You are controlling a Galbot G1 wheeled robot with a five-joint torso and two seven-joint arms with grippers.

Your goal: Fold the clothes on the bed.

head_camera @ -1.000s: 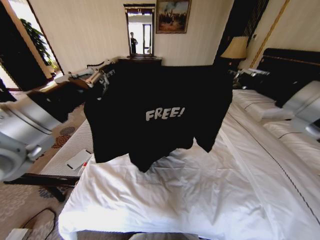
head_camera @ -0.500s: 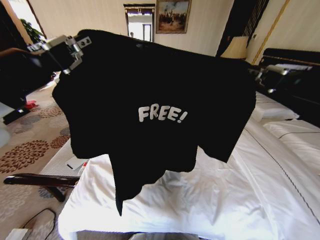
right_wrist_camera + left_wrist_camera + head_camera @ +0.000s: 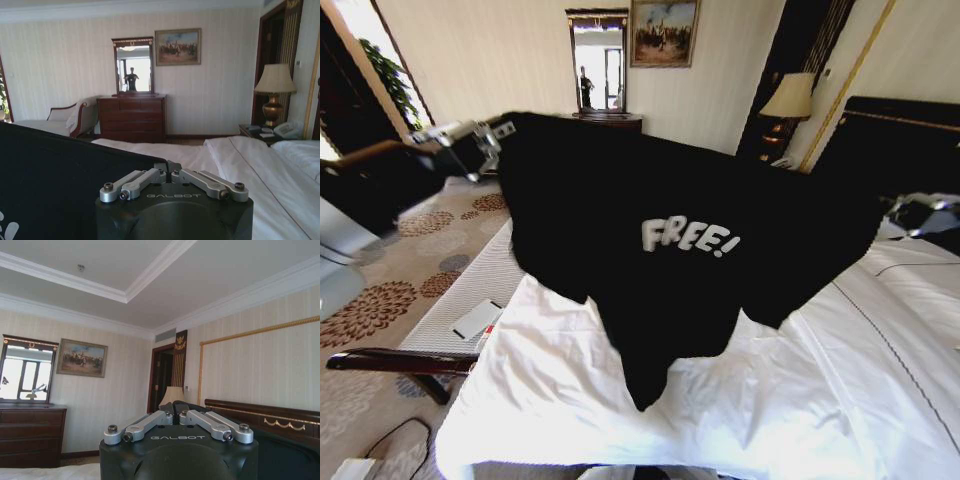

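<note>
The clothes are one black T-shirt [image 3: 660, 210] with pale "FREE!" lettering, hanging spread in the air above the bed [image 3: 570, 400]. Its lower hem dangles close over the white sheet. My left gripper [image 3: 496, 136] is shut on one top corner of the shirt at the left. At the far right, near the dark headboard, my right gripper [image 3: 905, 212] is shut on the other corner. The left wrist view has my left gripper [image 3: 176, 413] closed on a bit of dark fabric. In the right wrist view my right gripper [image 3: 168, 167] pinches the shirt [image 3: 55, 180], with the bed [image 3: 200, 152] beyond.
A narrow striped bench [image 3: 460, 300] with a small pale card [image 3: 477, 318] stands along the bed's left side. A dresser with a mirror [image 3: 599, 60] and a table lamp [image 3: 788, 96] are by the far wall. The dark headboard [image 3: 900, 135] rises at the right. A cable [image 3: 390, 438] lies on the carpet.
The held shirt has swung to the right and come lower. My left gripper stayed at about the same height, and my right gripper moved right and down toward the headboard.
</note>
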